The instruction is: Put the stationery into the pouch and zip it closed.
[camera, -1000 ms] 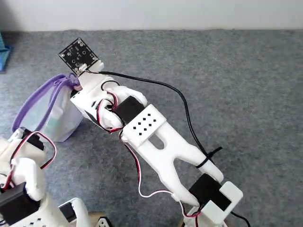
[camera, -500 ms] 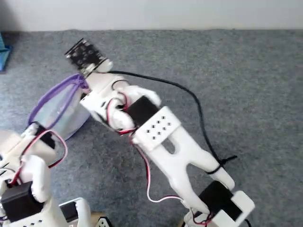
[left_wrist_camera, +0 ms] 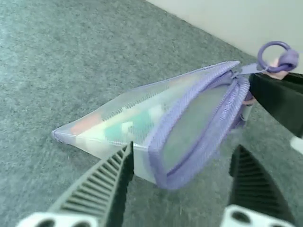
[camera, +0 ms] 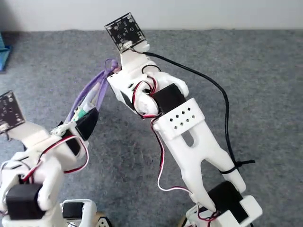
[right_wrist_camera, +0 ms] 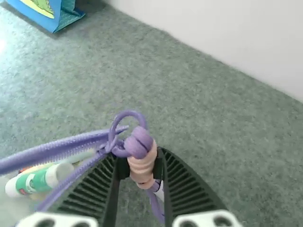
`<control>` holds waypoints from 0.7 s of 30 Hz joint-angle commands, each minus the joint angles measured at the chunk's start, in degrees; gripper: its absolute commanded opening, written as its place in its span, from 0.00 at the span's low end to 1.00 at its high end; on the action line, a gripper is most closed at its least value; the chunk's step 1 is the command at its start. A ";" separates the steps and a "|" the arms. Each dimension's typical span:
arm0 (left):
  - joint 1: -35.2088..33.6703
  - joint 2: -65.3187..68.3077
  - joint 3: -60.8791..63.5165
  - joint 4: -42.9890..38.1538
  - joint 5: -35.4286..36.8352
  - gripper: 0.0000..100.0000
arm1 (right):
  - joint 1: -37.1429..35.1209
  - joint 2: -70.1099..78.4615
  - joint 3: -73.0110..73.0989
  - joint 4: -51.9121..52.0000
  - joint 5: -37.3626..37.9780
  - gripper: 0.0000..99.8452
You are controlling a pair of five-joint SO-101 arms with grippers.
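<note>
Pouch [camera: 90,97] of clear plastic with purple zip trim stretches between the two claws over the grey carpet [camera: 236,71]. At one end of the pouch the right gripper [right_wrist_camera: 137,165] is clamped tight on the zipper pull [right_wrist_camera: 135,142], a purple knot above a pink bead with a ring. At the pouch's opposite end the left gripper [left_wrist_camera: 182,151] stands wide around it, with one finger [left_wrist_camera: 113,175] touching the pouch's side and the other just clear of its gaping mouth. Inside the pouch lies a green-and-white glue stick [right_wrist_camera: 33,179].
</note>
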 commanded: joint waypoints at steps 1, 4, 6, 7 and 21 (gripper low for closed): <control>0.70 0.18 -7.87 4.57 0.18 0.34 | 1.80 -3.74 -2.99 -2.86 -0.53 0.01; 3.25 0.18 -12.62 8.97 0.18 0.34 | 1.89 -3.82 -3.16 -3.74 -0.35 0.01; 5.54 -0.18 -13.76 9.58 0.18 0.34 | 1.54 -4.09 -3.16 -3.56 -0.26 0.01; 6.33 -1.14 -13.85 9.58 0.09 0.34 | 1.45 -4.62 -3.16 -3.56 -0.26 0.01; 13.45 -18.20 5.93 9.14 -3.08 0.19 | -1.01 -14.73 -3.16 1.54 -0.09 0.01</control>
